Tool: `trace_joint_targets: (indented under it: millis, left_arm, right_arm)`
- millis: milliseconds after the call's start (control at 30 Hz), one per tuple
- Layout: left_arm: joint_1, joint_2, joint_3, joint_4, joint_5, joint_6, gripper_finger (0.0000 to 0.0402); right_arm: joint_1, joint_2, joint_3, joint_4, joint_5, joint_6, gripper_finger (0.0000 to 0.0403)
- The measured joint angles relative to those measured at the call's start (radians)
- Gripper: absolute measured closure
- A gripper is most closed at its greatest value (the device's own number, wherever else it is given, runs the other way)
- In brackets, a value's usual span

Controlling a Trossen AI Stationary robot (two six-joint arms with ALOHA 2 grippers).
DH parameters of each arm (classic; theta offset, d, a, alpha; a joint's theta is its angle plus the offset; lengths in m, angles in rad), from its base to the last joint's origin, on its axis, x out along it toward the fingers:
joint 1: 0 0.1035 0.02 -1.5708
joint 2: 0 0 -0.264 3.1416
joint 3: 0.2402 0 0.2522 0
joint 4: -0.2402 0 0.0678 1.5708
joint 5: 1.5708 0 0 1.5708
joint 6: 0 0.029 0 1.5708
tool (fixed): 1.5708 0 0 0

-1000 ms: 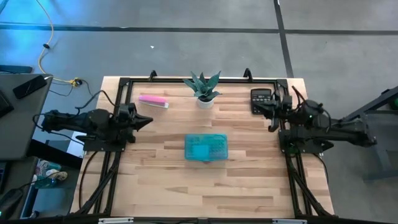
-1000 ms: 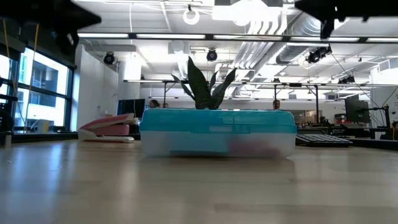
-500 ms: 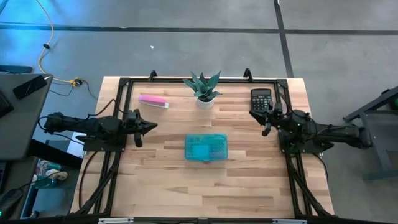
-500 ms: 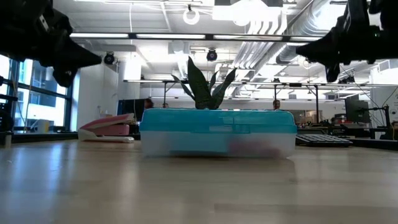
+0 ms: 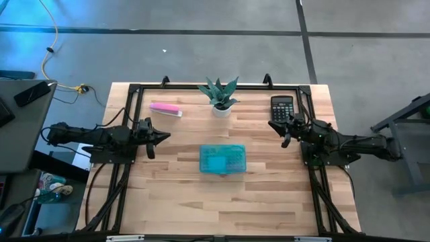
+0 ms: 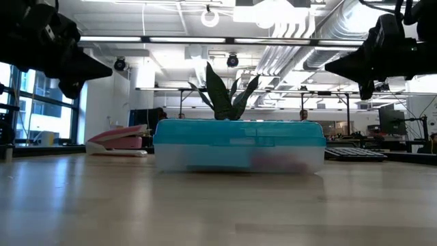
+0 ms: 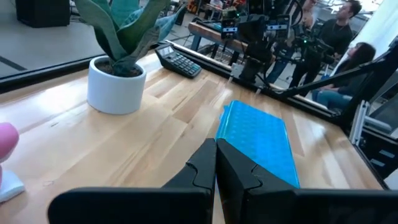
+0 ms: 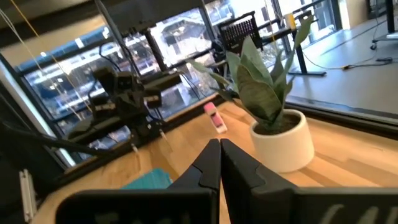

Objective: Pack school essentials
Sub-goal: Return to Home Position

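At the centre of the table [image 5: 269, 195], the teal box [image 5: 223, 159] sits with its lid down. The left gripper [image 5: 163, 135] hovers at the left edge and the right gripper [image 5: 273, 125] at the right. Both jaws are pressed together.

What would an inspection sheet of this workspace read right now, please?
Surface: wooden table, no spills seen.
Job's things: teal box, lid shut, mid-table; contents unclear.
Clutter: potted plant, calculator, pink-and-white bar, in a row along one edge.
Tools: left tool shut, empty, at the left side; right tool shut, empty, beside the calculator.
Cables: yellow cable on the floor.
Surroundings: people beyond the table.
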Motion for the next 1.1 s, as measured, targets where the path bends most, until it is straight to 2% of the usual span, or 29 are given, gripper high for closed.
trace_joint_targets:
  millis: [333,1100]
  left_arm:
    - [0.004,0.000,0.000,-0.001,0.003,0.010,0.0401]
    - [0.004,0.000,0.000,-0.001,0.003,0.011,0.0401]
  right_arm:
    - [0.000,0.000,0.000,-0.064,0.000,-0.015,0.0403]
    - [0.000,0.000,0.000,-0.071,0.001,-0.015,0.0403]
